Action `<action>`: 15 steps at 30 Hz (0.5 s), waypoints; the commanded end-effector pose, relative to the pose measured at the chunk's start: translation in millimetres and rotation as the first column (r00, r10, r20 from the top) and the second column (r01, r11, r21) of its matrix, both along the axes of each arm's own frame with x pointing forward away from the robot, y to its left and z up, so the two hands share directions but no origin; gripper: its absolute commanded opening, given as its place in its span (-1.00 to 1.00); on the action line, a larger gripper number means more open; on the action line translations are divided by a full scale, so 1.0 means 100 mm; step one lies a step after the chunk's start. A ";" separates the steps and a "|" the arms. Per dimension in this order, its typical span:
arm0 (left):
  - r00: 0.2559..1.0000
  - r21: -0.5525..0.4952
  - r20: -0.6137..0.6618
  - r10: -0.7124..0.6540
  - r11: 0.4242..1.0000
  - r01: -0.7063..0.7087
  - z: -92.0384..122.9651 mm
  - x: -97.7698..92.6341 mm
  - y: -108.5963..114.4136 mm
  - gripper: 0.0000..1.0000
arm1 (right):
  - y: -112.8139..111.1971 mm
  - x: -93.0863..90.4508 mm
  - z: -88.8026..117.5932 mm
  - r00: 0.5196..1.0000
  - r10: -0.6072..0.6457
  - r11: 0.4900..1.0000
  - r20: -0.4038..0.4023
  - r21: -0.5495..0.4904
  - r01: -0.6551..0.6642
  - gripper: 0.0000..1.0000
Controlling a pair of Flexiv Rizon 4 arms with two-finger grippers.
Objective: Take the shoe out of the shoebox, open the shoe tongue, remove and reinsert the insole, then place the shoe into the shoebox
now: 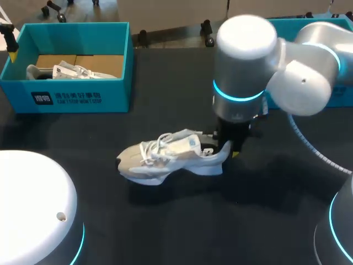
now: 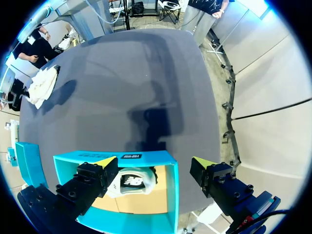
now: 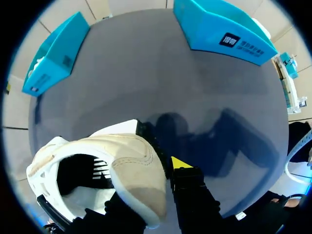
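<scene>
Shoe (image 1: 168,157) is held in the air above the middle of the dark, matte desk (image 1: 182,232), toe to the left and heel to the right. It is a low cream-and-white trainer with a mesh upper, looped white laces and a thick, sculpted pale sole that flares out behind the heel. The right arm (image 1: 245,66), a smooth silver-grey cylinder with a glowing cyan ring, comes in from the right and stands over the heel. The right jaws are closed on the shoe at the heel: in the right wrist view one yellow fingertip (image 3: 181,163) presses the outside of the padded, stitched collar, while the other finger is hidden behind that collar. The mouth of the shoe gapes dark beside it.

At the far left stands the box (image 1: 71,99), a teal cardboard rectangle with a bare brown floor; a second shoe (image 1: 66,70) lies in it. The left jaws hang above this box, spread wide and holding nothing, their yellow fingertips (image 2: 105,162) well apart. A second teal cardboard piece (image 3: 53,53) stands at the far right.
</scene>
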State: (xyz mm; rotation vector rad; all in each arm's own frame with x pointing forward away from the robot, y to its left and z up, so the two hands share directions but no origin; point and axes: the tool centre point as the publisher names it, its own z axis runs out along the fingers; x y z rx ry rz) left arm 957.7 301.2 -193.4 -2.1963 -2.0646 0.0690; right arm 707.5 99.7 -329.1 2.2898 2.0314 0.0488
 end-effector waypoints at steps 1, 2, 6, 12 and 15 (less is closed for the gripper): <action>1.000 0.001 0.000 0.000 1.000 0.000 0.01 0.00 0.00 1.00 | 0.08 -0.08 -0.11 1.000 -0.010 1.000 -0.001 -0.005 0.010 -1.00; 1.000 0.001 0.000 0.000 1.000 0.000 0.01 0.00 0.00 1.00 | 0.08 -0.09 -0.13 1.000 -0.011 1.000 -0.003 -0.005 0.011 -1.00; 1.000 0.001 0.000 0.000 1.000 0.000 0.01 0.00 0.00 1.00 | 0.10 -0.17 -0.20 1.000 -0.010 1.000 -0.003 -0.006 0.010 -1.00; 1.000 0.001 0.000 0.000 1.000 0.000 0.01 0.00 0.00 1.00 | 0.13 -0.29 -0.28 1.000 0.007 1.000 -0.002 -0.011 -0.007 -1.00; 1.000 0.001 0.000 0.000 1.000 0.000 0.01 0.00 0.00 1.00 | 0.13 -0.33 -0.30 1.000 -0.003 1.000 -0.016 -0.027 0.002 -1.00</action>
